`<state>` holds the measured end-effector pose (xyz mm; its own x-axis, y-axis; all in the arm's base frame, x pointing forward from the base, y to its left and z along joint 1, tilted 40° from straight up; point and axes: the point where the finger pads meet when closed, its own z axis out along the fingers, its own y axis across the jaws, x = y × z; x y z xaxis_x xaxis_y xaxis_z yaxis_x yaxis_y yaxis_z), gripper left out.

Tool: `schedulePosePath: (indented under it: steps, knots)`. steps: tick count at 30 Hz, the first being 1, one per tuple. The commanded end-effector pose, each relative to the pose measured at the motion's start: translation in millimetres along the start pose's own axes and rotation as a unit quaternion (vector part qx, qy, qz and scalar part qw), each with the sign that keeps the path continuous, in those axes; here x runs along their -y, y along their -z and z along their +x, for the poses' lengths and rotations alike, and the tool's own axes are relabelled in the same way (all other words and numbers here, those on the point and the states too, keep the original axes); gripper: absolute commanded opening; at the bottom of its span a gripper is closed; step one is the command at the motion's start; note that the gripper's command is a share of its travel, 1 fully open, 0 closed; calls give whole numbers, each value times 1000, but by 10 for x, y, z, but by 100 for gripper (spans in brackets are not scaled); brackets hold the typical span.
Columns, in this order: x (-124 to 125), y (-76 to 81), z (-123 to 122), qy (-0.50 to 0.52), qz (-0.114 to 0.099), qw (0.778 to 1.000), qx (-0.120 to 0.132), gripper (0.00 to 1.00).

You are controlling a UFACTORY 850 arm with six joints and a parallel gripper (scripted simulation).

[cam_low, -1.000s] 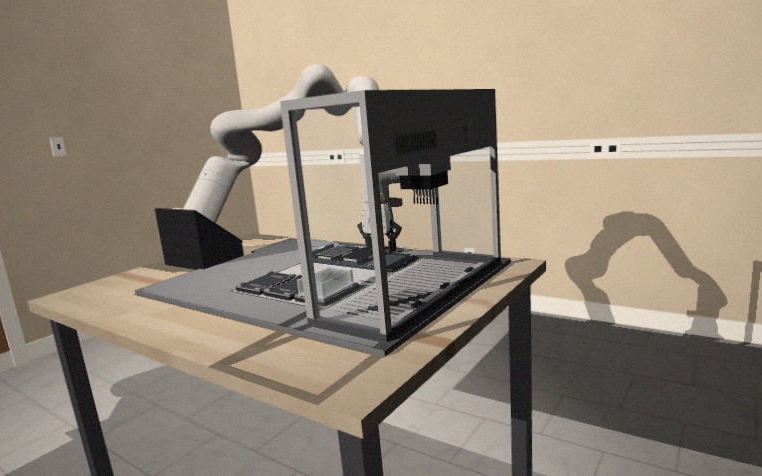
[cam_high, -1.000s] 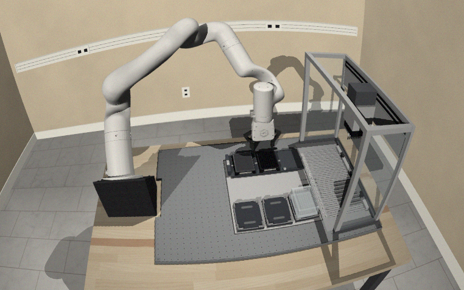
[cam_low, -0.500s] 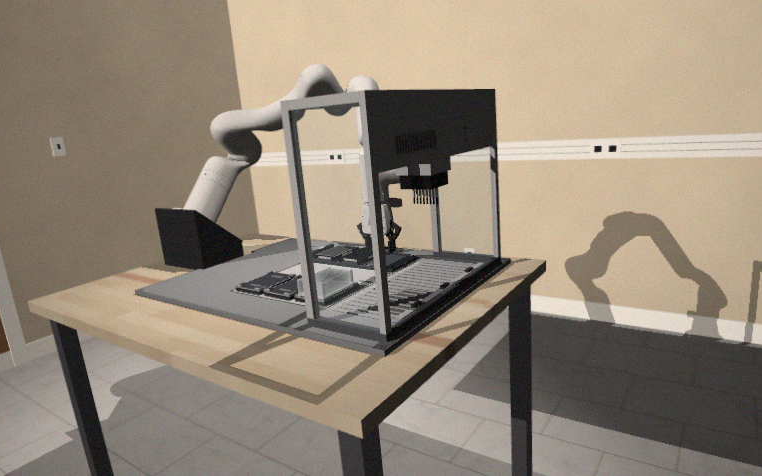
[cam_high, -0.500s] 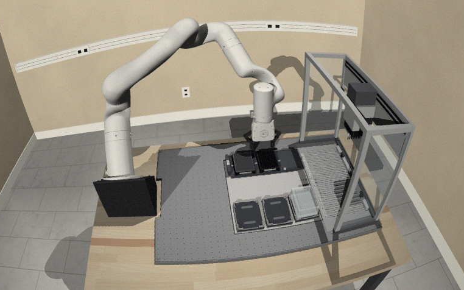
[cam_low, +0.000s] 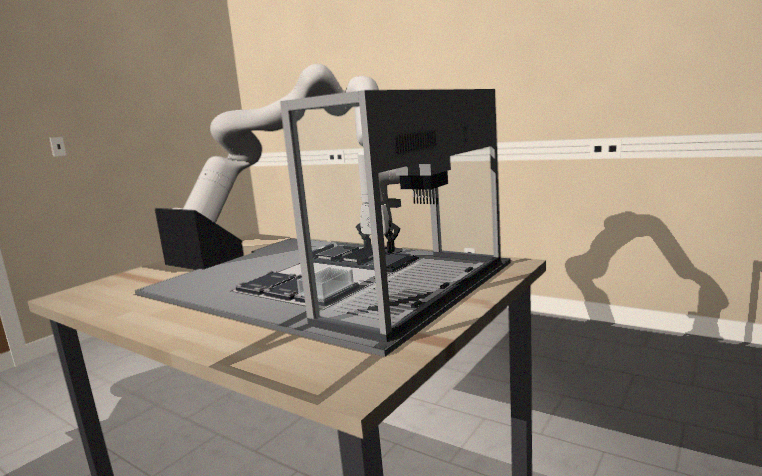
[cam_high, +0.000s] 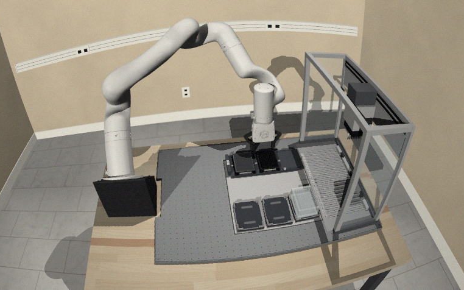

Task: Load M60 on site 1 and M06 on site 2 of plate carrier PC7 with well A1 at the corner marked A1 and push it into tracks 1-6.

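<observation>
Wooden table [cam_high: 125, 259] | perforated grey baseplate [cam_high: 190, 216] | hand [cam_high: 262, 144] spread wide (empty) over dark carrier [cam_high: 228, 169]

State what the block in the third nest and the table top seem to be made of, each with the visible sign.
Block: probably clear plastic; it looks pale and translucent, its finish hard to judge.
Table top: apparently wood with a matt finish; light planks with a darker strip.
</observation>
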<state>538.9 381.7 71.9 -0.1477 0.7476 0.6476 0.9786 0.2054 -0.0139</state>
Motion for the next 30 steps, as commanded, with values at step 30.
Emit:
schedulePosePath:
  steps: [30]
  knots:
    - [-9,9,-147,0,-1,1000,0,100]
